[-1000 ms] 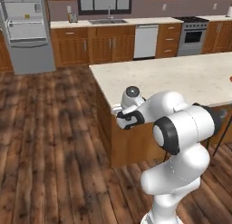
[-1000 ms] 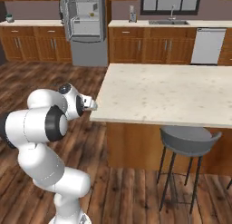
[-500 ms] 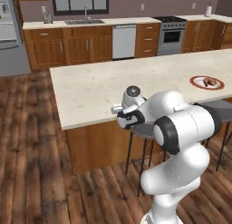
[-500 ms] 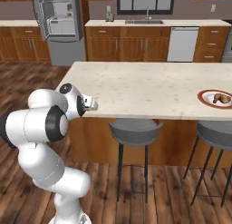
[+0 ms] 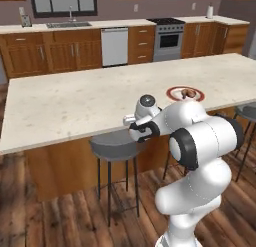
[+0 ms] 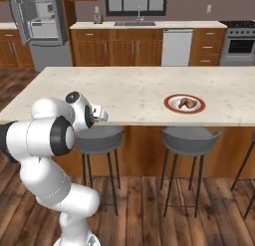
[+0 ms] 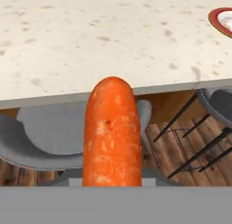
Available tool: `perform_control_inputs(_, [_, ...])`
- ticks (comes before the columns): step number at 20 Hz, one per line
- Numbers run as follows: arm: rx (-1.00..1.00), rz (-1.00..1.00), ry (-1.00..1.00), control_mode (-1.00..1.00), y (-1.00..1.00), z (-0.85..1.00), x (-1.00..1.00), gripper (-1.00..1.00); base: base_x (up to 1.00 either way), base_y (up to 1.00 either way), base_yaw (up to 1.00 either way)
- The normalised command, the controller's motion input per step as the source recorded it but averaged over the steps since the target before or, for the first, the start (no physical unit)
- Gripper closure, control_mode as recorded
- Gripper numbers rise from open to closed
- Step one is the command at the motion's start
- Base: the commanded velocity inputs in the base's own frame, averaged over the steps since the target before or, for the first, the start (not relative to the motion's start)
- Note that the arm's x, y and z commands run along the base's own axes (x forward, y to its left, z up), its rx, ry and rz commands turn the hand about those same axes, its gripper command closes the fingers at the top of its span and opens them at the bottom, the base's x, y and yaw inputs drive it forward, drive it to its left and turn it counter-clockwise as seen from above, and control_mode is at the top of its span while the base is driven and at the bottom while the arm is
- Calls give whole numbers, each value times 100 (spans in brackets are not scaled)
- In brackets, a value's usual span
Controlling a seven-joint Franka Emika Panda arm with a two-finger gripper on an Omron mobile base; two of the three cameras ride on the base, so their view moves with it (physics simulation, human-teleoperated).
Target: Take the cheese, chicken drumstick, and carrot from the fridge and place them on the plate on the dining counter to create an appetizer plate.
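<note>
- I can read no writing, brand or label anywhere; the fridge [image 6: 39, 21] front is too small and blurred to make out any marks.
- My claw [image 6: 102, 114] sits folded close to the arm, just off the near edge of the dining counter [image 5: 75, 98], above a stool [image 6: 98, 136].
- In the hand view the carrot [image 7: 112, 134] rises straight up from between the jaws, so the claw is narrowed onto it and holds it; the finger tips themselves are hidden behind it.
- The carrot is bright orange, blunt and rounded at its top, with a rough, faintly pitted skin and pale flecks.
- The dining counter is a long slab of beige speckled stone on a warm wood base, with a thin grey-looking lip along the near edge in the hand view.
- The plate [image 6: 185, 103] lies on the counter to the right of the claw, well apart from it; it is round, white in the middle with a broad red rim.
- The chicken drumstick [image 6: 186, 102], lumpy and golden-brown, rests on the plate's white centre.
- The stools have round grey padded seats on thin dark metal legs, tucked under the near side of the counter.
- The fridge stands at the far left, tall and grey, its door open on a pale interior with shelves.
- The floor is dark wood planking.
</note>
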Motion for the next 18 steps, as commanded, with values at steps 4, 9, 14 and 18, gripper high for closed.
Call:
perform_control_inputs(4, [0,0,0,100,0,0,0,100,-1,-100,-6])
perform_control_inputs(9, [0,0,0,100,0,0,0,100,0,-100,-4])
perform_control_inputs(14, [0,0,0,100,0,0,0,100,6,-97,-3])
perform_control_inputs(18, [0,0,0,100,0,0,0,100,42,-50,-2])
